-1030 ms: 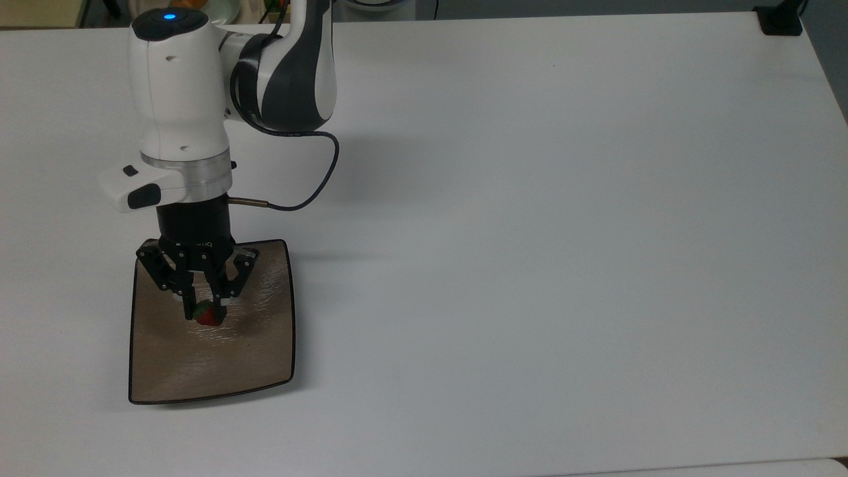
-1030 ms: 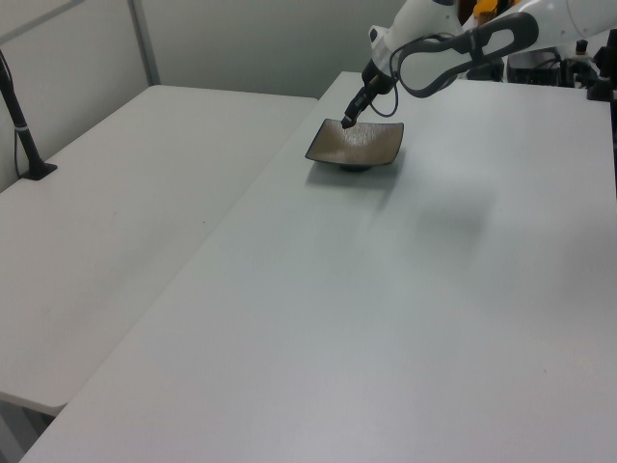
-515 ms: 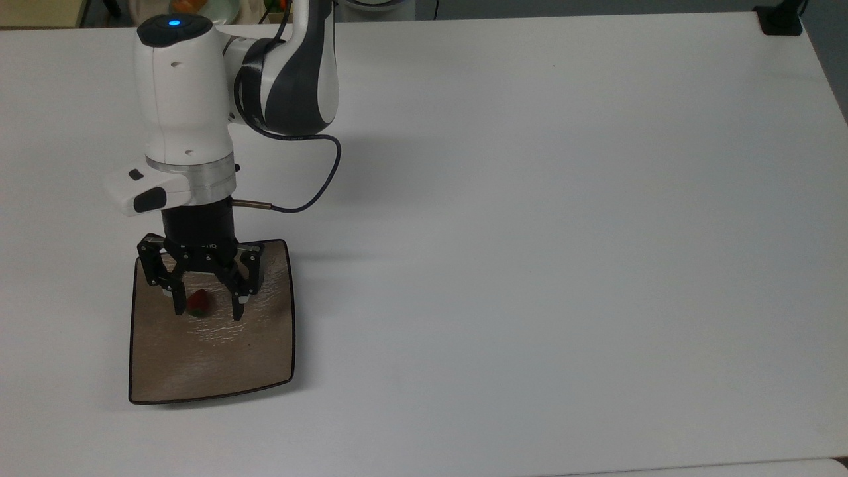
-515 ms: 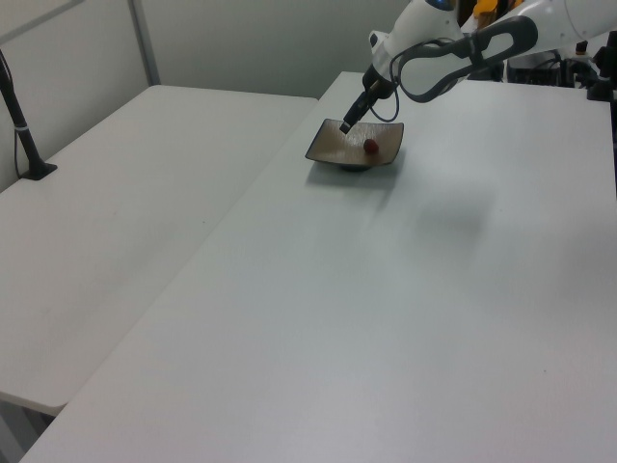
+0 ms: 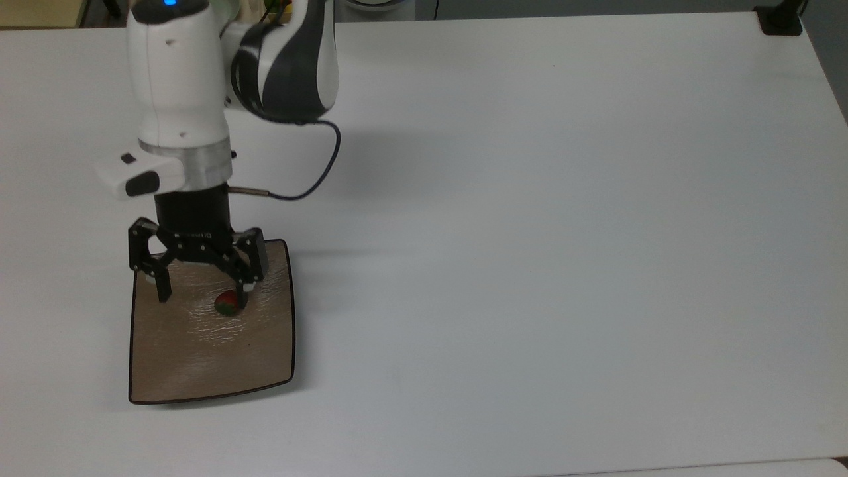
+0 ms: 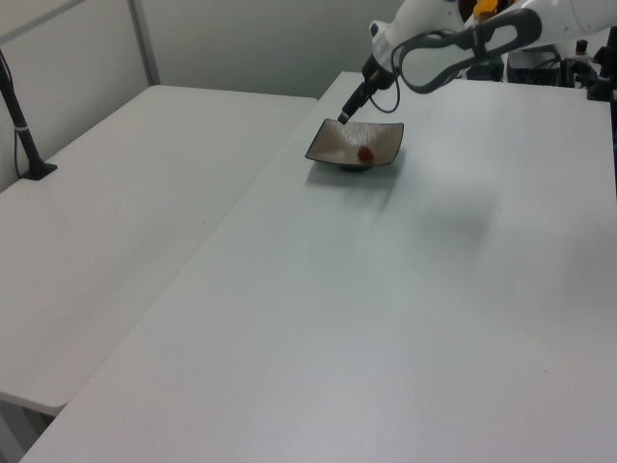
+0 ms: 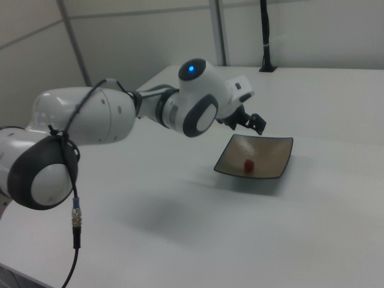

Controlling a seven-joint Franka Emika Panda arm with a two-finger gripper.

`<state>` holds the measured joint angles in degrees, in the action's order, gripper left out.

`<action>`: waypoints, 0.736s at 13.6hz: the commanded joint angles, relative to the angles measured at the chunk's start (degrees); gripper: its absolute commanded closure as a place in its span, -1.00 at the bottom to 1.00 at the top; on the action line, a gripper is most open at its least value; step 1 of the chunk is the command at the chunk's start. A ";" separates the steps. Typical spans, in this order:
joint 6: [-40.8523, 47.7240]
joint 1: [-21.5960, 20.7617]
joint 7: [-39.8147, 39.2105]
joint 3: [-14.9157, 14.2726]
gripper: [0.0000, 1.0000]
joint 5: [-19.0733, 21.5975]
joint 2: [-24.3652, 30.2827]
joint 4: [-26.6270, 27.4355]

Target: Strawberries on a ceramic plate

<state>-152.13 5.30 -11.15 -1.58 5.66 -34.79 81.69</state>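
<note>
The strawberry (image 5: 227, 303) is red, with a dark green cap. The ceramic plate (image 5: 199, 358) is glossy tan-brown with a thin dark rim, and its surface has a rippled pattern with pale reflections. The gripper (image 5: 203, 291) is black. The arm (image 5: 179, 79) is white with dark grey sections, a silver ring near the wrist and a small blue light on top. Its cable (image 5: 311, 185) is dark. The table (image 5: 563, 232) is plain white. At the table's far right corner in the top view, a mount (image 5: 780, 20) is black.

one strawberry (image 5: 227, 303), one ceramic plate (image 5: 199, 358), one pincer (image 5: 202, 290)
</note>
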 commanded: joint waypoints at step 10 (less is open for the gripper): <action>57.79 -3.89 3.31 -0.53 -1.00 0.49 28.00 3.30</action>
<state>-100.92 3.89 -10.75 -1.52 5.67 -12.45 81.85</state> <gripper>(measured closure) 0.000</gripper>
